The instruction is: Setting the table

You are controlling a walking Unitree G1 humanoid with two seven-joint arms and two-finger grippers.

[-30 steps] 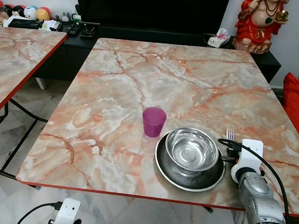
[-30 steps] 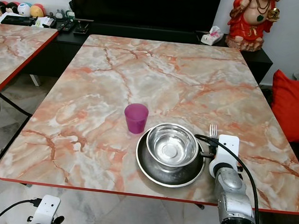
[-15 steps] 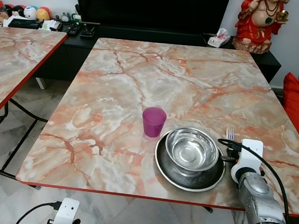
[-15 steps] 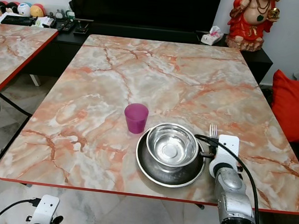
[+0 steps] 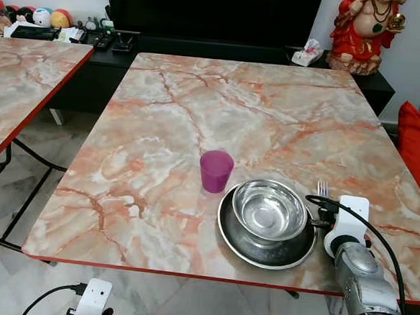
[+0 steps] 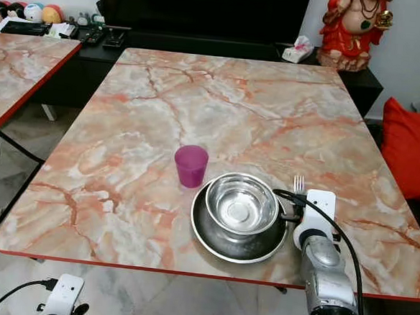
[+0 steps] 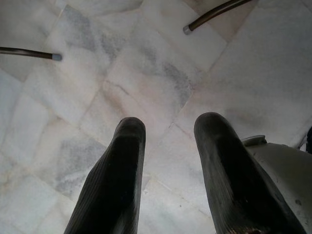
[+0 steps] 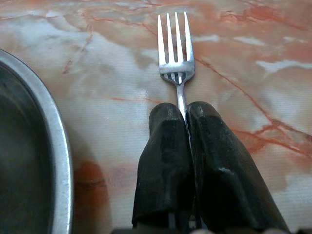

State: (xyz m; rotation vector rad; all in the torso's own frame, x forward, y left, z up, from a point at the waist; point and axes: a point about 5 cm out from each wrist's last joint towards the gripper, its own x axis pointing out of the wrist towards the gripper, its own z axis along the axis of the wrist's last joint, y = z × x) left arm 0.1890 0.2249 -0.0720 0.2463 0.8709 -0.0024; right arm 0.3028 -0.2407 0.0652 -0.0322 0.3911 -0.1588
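The marble-patterned surface (image 5: 198,121) carries the setting near its front edge. A steel plate (image 5: 265,241) lies there with a steel bowl (image 5: 269,208) nested in it. A purple cup (image 5: 215,171) stands upright just beside the plate's rim, on its far left. The right hand (image 8: 184,114) rests over the surface just right of the plate, fingers (image 8: 165,146) clamped together on the handle of a fork (image 8: 175,48); the tines point away from the robot. The left hand (image 7: 168,129) hangs below the surface edge over the marble floor (image 7: 146,73), fingers parted and holding nothing.
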